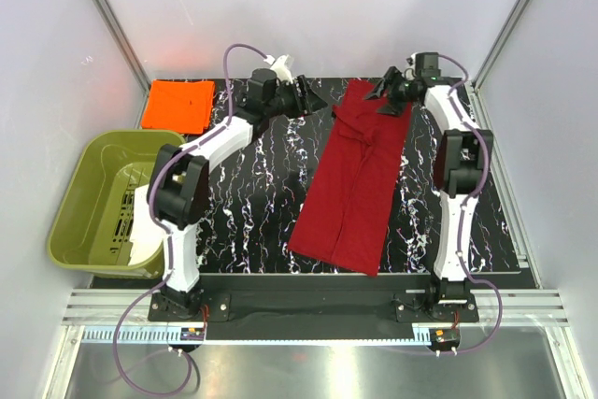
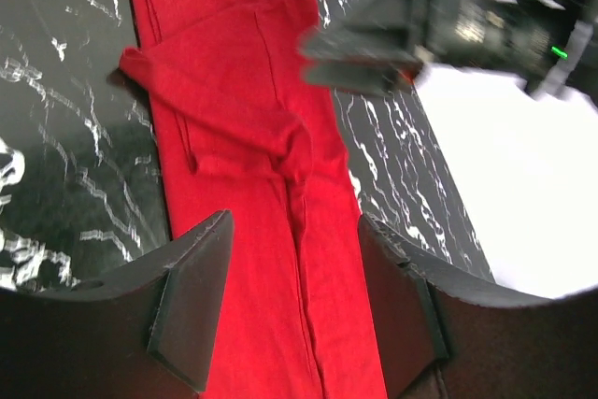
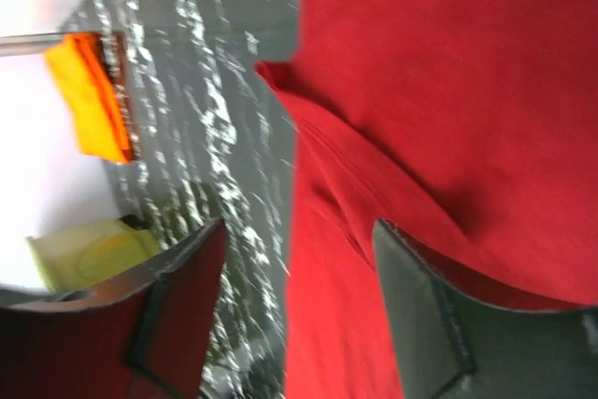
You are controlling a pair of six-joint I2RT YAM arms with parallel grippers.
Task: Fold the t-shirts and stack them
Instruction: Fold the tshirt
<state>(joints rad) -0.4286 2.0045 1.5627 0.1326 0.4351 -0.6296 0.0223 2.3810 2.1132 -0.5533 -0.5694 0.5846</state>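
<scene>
Red t-shirt [image 1: 353, 184]: left tool [image 1: 316, 100], right tool [image 1: 381, 91] hover agape.

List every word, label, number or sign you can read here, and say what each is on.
No readable text anywhere.
The red t-shirt, orange t-shirt and olive tub show no print.
Any marks on the small boards at the arm bases are too small to read.

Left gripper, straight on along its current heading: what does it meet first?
Probably the red t-shirt, seen between the open jaws of the left gripper; the right gripper lies beyond, depth unclear.
</scene>
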